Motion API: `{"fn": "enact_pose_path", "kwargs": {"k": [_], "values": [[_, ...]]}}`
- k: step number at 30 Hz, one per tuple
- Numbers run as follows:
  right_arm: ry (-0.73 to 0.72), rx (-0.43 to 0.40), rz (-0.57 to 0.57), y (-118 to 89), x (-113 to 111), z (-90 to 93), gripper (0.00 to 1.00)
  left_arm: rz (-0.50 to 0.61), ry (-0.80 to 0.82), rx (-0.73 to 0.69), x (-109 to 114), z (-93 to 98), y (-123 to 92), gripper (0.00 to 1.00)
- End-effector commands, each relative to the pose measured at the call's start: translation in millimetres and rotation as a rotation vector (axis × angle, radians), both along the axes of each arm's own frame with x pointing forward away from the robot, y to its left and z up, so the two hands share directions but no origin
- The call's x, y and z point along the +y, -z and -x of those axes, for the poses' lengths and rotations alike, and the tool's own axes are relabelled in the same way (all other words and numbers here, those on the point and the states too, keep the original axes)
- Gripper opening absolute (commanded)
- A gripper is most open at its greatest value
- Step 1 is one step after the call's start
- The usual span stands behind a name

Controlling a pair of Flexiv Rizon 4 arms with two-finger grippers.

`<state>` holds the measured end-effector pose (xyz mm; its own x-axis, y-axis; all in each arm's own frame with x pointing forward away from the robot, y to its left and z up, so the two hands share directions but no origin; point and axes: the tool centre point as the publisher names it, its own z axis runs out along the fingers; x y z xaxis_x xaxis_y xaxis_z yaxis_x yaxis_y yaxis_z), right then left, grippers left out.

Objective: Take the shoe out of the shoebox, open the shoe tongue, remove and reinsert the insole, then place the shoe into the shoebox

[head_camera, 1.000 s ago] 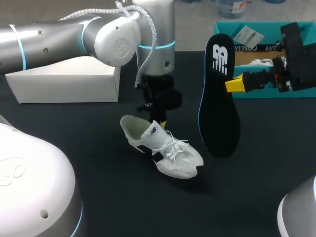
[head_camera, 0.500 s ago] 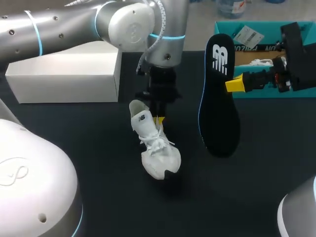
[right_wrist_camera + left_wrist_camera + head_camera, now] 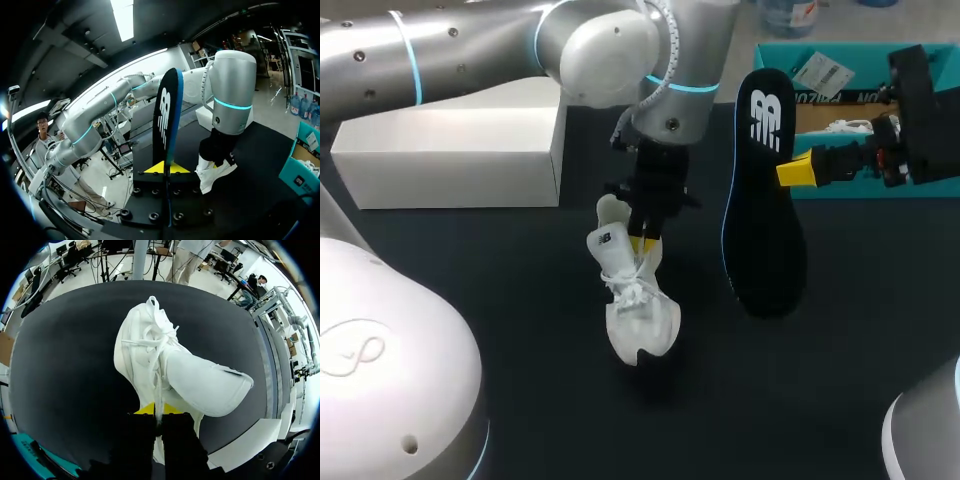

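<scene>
- The left claw [image 3: 642,242] is clamped shut on the white shoe [image 3: 635,300], with a thin edge at the shoe's mouth pinched between the two yellow tips; which part of the rim that is, I cannot tell
- The shoe hangs below this claw with its toe pointing down, and it seems to be lifted off the counter [image 3: 540,310], where its shadow lies just beneath it
- The right claw [image 3: 795,170] is closed on one long edge of the black insole [image 3: 765,230], holding it on end with the logo end uppermost; the insole is beside the left claw and apart from the shoe
- Step in hand, as I judge it: the insole is out of the shoe and reinsertion has not yet begun
- The next move likely calls for turning the shoe's mouth toward the insole, lowering the insole's wide end to that opening, and sliding it in flat along the sole while the left claw keeps the mouth spread
- The risk is that the insole buckles or catches on the rim if it goes in at an angle
- The counter is dark and matte, and a strip of it shows between shoe and insole, which should leave room to swing either one
- The teal shoebox [image 3: 850,188] sits behind the right claw, and a white box [image 3: 450,150] lies well off to the outer side of the left claw
</scene>
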<state>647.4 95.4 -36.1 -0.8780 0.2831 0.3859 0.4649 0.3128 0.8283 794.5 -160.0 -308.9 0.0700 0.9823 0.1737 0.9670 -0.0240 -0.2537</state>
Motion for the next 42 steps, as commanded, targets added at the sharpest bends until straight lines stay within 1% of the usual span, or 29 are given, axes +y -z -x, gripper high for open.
{"fn": "enact_pose_path", "kwargs": {"k": [1, 5, 12, 17, 22, 27, 36, 42], "values": [[-0.003, 0.003, 0.003, 0, 3, -3.4, 0.0, 0.003, 0.001, -0.002, 2, 0.3, -2, 0.0], [-0.003, 0.003, 0.003, 0, 3, -3.4, 0.0, 0.012, -0.004, -0.003, 1, 0.3, -1, 0.0], [-0.003, 0.003, 0.003, 0, 3, -3.4, 0.0, -0.013, 0.007, -0.021, -5, -1.7, -1, 0.0], [-0.003, 0.003, 0.003, 0, 3, -3.4, 0.0, -0.026, 0.045, -0.02, -15, -5.2, 1, 0.0], [-0.003, 0.003, 0.003, 0, 3, -3.4, 0.0, -0.057, 0.1, -0.037, -31, -7.1, 8, 0.0], [-0.003, 0.003, 0.003, 0, 3, -3.4, 0.0, -0.077, 0.104, -0.053, -40, -8.6, 14, 0.0], [-0.003, 0.003, 0.003, 0, 3, -3.4, 0.0, -0.109, 0.025, -0.063, -47, -15.7, 32, 0.0], [-0.003, 0.003, 0.003, 0, 3, -3.4, 0.0, -0.131, 0.039, -0.044, -53, -13.6, 46, 0.0]]}}
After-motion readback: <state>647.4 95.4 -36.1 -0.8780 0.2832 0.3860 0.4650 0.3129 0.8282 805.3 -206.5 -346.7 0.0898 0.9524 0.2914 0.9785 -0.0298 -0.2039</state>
